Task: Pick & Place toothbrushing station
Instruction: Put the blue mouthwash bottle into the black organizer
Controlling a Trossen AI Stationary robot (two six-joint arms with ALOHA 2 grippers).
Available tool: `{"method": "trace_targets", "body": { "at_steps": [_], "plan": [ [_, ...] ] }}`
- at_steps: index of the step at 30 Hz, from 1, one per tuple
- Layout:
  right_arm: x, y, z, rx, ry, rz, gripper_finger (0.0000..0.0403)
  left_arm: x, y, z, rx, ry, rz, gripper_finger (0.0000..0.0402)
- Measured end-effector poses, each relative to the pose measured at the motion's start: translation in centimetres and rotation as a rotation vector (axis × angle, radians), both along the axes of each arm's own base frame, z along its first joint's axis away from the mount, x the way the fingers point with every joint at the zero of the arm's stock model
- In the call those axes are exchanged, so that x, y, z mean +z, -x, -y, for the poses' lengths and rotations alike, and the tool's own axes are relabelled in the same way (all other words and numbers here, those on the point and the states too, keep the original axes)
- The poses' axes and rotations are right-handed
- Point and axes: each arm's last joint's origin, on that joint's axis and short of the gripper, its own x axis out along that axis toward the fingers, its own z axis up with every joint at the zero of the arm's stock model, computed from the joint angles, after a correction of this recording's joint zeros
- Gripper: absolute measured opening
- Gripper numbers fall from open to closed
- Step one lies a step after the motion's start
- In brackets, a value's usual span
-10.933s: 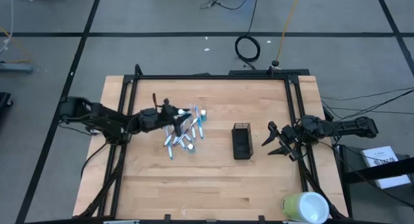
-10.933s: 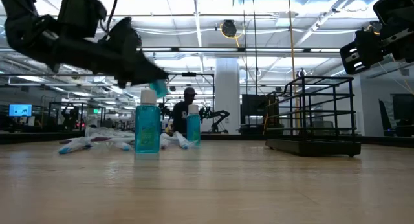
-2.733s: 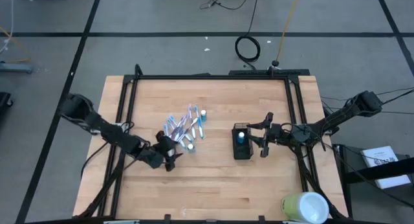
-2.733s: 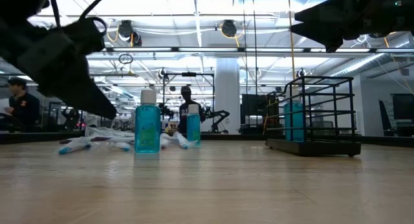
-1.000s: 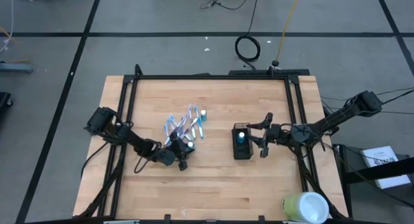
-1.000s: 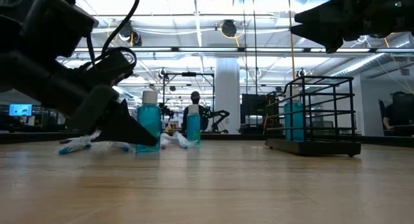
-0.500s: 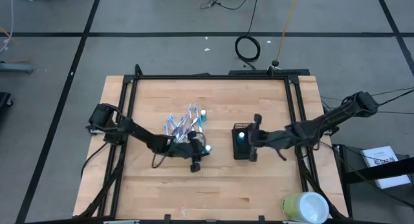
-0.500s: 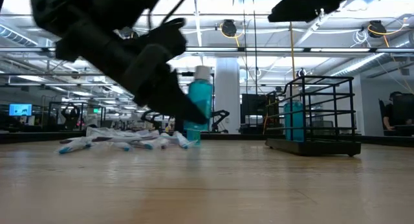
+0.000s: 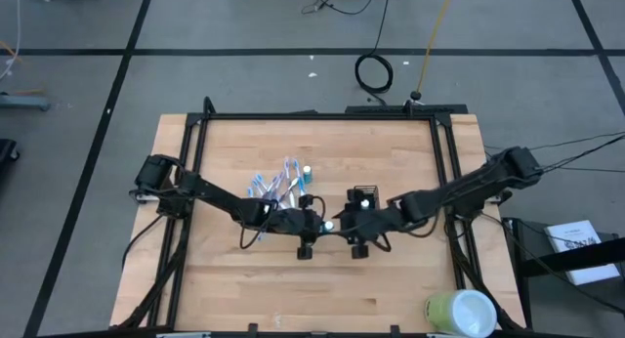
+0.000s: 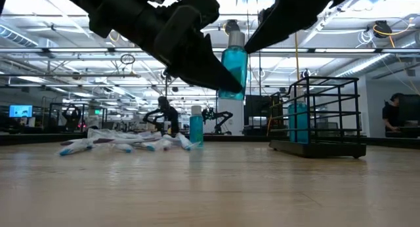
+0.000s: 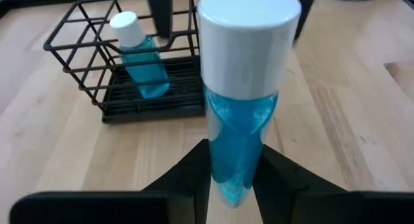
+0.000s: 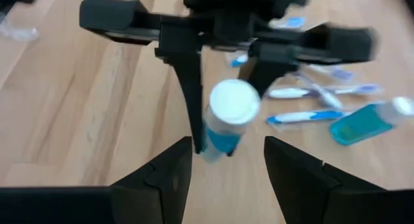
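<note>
My left gripper is shut on a blue bottle with a white cap, held in the air left of the black wire holder. A second blue bottle stands inside that holder. My right gripper is open and faces the held bottle. Its fingers stand on either side of the bottle's cap end, and I see no touch. Blue-and-white toothbrushes lie in a heap on the table, with a third bottle upright on its base beside them. My left gripper pinches the bottle's lower body between its two fingers. They come from the table's left, slanting down. The bottle stands nearly upright in the hold, cap up, lifted clear of the table.
A yellow-green and white cylinder sits off the table's near right corner. Black frame rails run along the table's left, right and far edges. Bare wood lies toward the near edge.
My left gripper has lifted the bottle off the table and carried it up and toward the right, toward the holder. My right gripper has left the holder's side, gone toward the table's left and tipped toward the bottle.
</note>
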Motion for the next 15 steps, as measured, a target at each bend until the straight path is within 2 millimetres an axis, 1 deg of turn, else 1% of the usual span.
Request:
{"method": "trace_targets", "body": {
  "at_steps": [3,8,12,15],
  "plan": [
    [-0.4,-0.4,0.3,0.004,-0.020,-0.011,0.0187,0.0,0.0,0.0,0.004,-0.008,-0.005,0.0098],
    [-0.3,-0.8,1.0,-0.027,-0.059,0.009,0.0187,-0.4,0.0,-0.1,0.007,-0.013,-0.027,0.0098],
    [0.0,-1.1,1.2,-0.027,-0.067,0.043,0.0187,-0.8,-0.2,-0.4,0.023,-0.005,-0.025,0.0098],
    [-0.1,-1.1,1.5,-0.021,-0.080,0.033,0.0187,-1.1,-0.2,-0.7,0.033,-0.002,-0.041,0.0098]
  ]
}}
